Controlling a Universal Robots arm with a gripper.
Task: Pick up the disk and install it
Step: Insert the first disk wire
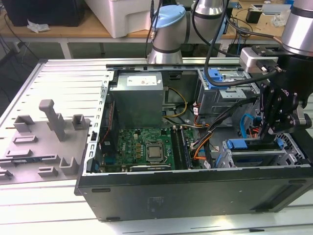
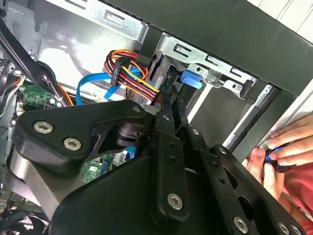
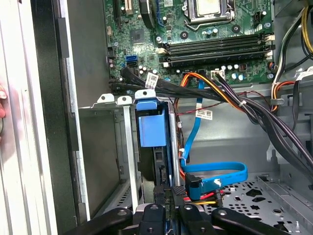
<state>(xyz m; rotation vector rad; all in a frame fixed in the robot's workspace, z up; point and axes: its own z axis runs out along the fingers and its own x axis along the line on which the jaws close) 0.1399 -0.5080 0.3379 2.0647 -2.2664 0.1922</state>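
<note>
Blue-framed single disk (image 3: 152, 130) slotted in one metal bay (image 3: 128, 156); one hand (image 3: 167, 197) close over it, cannot tell whether gripping.

Silver arm (image 1: 299, 25), light-blue joint caps (image 1: 171, 17), black cables (image 1: 213, 49); black screw-studded gripper (image 1: 270, 131).

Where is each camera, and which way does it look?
Exterior view: off the arm, looks down into the black computer case; black gripper at the exterior view's right.
First wrist view: on the arm, facing past the gripper to the blue-framed disk.
Second wrist view: on the arm, facing across the gripper's links.
Both wrist views show the blue cable.
</note>
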